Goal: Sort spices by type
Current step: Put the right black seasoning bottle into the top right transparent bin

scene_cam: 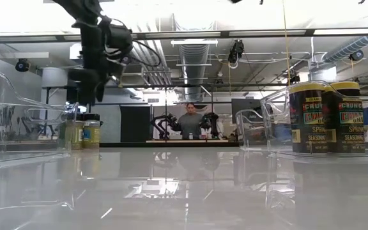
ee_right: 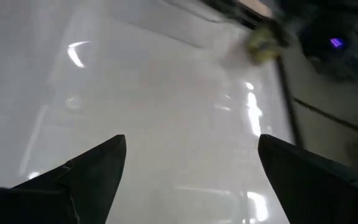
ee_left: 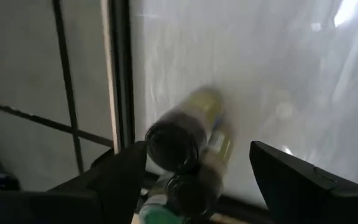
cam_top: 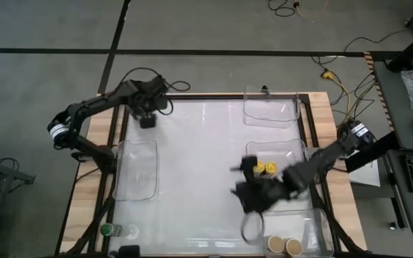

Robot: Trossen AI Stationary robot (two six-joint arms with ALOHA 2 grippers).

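Observation:
My left gripper [cam_top: 147,119] [ee_left: 196,152] is open near the table's far left corner. It hangs just above two black-lidded spice jars [ee_left: 174,144] [scene_cam: 85,131] that stand close together on the table, with one finger on either side of them and clear of them. A green top [ee_left: 150,210] shows beside these jars. My right gripper [cam_top: 247,192] [ee_right: 191,177] is open and empty over bare table right of the middle. Two yellow-lidded jars [cam_top: 265,168] [scene_cam: 328,118] stand in the right clear bin, and two tan-lidded jars [cam_top: 285,246] stand in the near right bin. A green-lidded jar [cam_top: 108,230] stands at the near left corner.
Several clear plastic bins sit on the table: one at the far right [cam_top: 271,115], one on the left [cam_top: 136,188], one on the right [cam_top: 292,150] and one at the near right [cam_top: 320,236]. The white tabletop between them [cam_top: 192,165] is bare. A person sits in the room behind [scene_cam: 189,121].

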